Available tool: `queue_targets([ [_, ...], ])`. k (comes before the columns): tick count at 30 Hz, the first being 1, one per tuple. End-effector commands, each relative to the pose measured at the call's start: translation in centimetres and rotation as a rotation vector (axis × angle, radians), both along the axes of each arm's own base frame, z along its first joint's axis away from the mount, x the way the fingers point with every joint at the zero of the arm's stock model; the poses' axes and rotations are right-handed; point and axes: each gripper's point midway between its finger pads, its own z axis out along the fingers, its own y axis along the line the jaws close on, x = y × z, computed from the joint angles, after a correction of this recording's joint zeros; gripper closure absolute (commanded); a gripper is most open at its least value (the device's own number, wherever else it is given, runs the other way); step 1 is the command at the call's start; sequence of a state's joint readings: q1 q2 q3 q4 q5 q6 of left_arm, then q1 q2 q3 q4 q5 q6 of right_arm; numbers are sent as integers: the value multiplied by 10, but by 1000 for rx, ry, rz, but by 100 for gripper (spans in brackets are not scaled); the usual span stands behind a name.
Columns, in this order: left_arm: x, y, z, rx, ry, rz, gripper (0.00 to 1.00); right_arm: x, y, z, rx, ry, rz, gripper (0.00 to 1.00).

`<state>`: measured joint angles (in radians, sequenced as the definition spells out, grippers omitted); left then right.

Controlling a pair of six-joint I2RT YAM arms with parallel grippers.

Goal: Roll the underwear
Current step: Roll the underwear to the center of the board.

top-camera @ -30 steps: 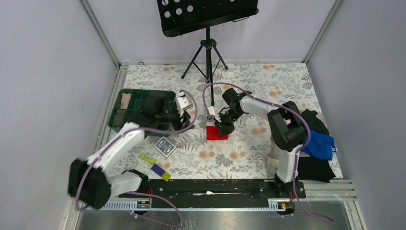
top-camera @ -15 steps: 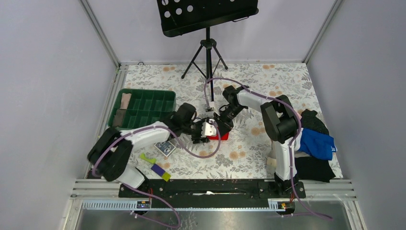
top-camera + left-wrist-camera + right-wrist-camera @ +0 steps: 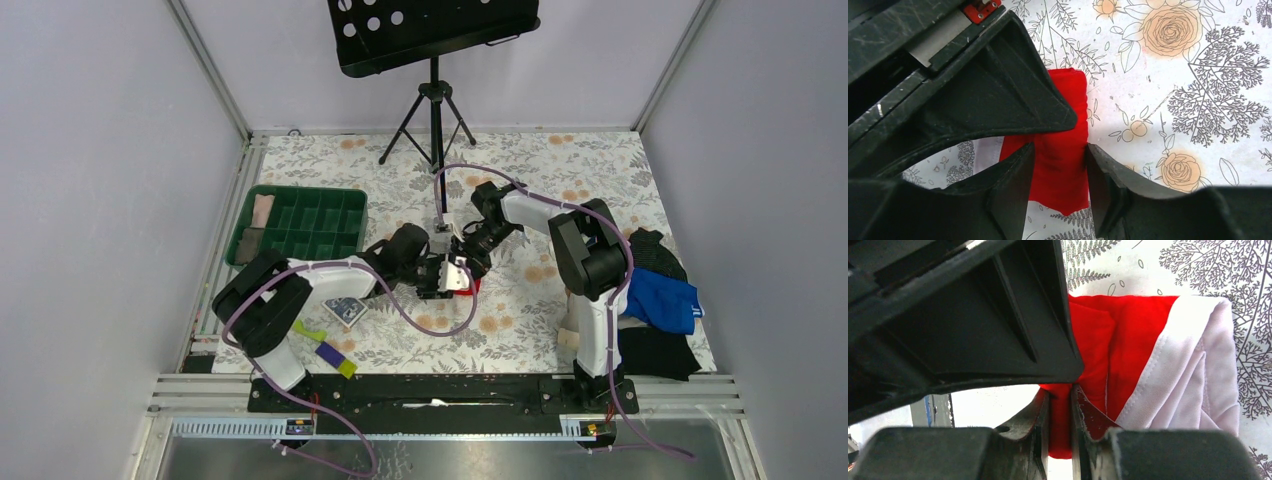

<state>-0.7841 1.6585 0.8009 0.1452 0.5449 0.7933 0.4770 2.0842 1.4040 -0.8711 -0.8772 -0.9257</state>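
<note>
The red underwear (image 3: pixel 1070 87) lies folded on the flowered table, mostly hidden under both grippers in the top view, where only a red sliver (image 3: pixel 470 287) shows. My left gripper (image 3: pixel 1059 152) straddles the fold, both fingers still closing around its sides, and the cloth creases between them. From the far side my right gripper (image 3: pixel 1060 405) pinches a red edge (image 3: pixel 1128 340) between nearly closed fingers. The white-pink waistband (image 3: pixel 1198 370) lies to its right. In the top view the left gripper (image 3: pixel 445 275) and right gripper (image 3: pixel 468 252) meet nose to nose.
A green compartment tray (image 3: pixel 300 215) sits at the left. A music stand (image 3: pixel 433 100) stands at the back. Blue (image 3: pixel 665 300) and black clothes (image 3: pixel 655 350) are piled at the right edge. A patterned blue card (image 3: pixel 343 310) and a purple-yellow strip (image 3: pixel 328 350) lie near the left arm.
My left arm swung from the green tray across to the underwear and its jaws narrowed onto the fold. The right gripper kept its pinch and barely moved.
</note>
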Motion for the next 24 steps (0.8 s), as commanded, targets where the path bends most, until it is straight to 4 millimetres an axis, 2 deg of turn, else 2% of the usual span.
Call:
queue_targets([
  [1,7,-21,17,-68,-28,-21,51,-16,-25,-24,-160,52,-1,92],
  [4,2,-22,9,-31,-1,-45,51,-17,-25,-24,-161,54,-2,91],
  [9,3,-14,-14,66,-38,-62,57,-16,-24,-23,-162,57,-15,90],
  [11,5,-12,-19,86,-45,-60,70,-17,-24,-22,-158,63,-19,87],
  [13,7,-12,-21,96,-36,-48,82,-16,-21,-16,-147,65,-30,79],
  [15,6,-12,-20,102,-11,-39,90,-10,-20,-4,-157,61,-54,68],
  [18,0,-13,-16,108,38,-49,96,-4,-20,26,-142,62,-52,48],
  [21,-9,-13,-12,119,110,-57,99,4,-26,56,-116,71,-104,43],
  [24,-19,-15,-7,145,221,-56,100,17,-38,66,-127,88,-210,42],
])
